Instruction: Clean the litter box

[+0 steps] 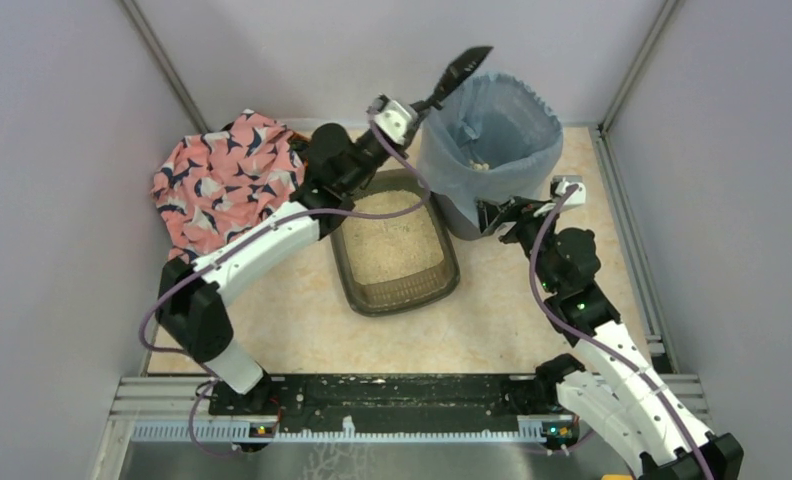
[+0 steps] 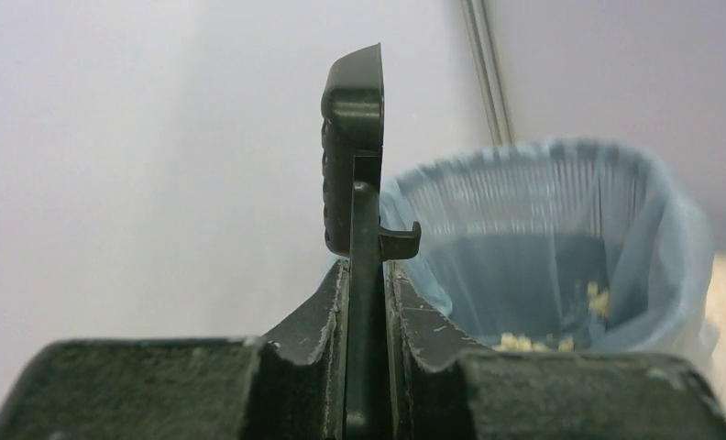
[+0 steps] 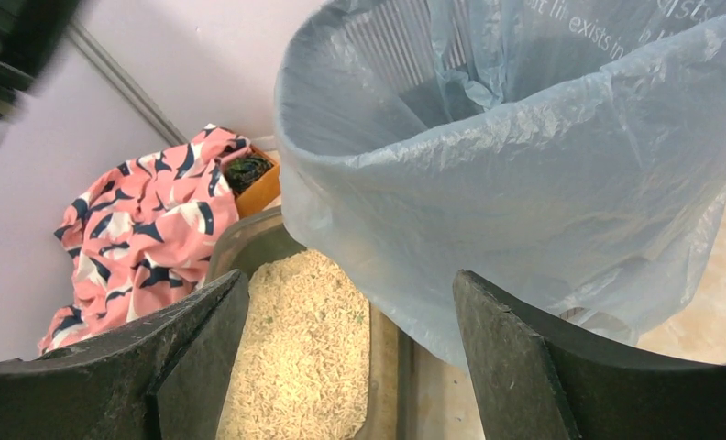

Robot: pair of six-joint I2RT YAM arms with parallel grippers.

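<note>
Bright and even all over, with soft pale shadows. Blurry on the blue bag point(image 2: 561, 229) in left wrist view.

Pale lilac wall panels point(image 1: 42, 150) close in the left, top and right of the frame, joined by slanting grey metal corner posts point(image 1: 165, 65). A mottled beige tabletop point(image 1: 302, 335) fills the centre, evenly lit, with a silver aluminium rail point(image 1: 122, 395) along the bottom.
</note>
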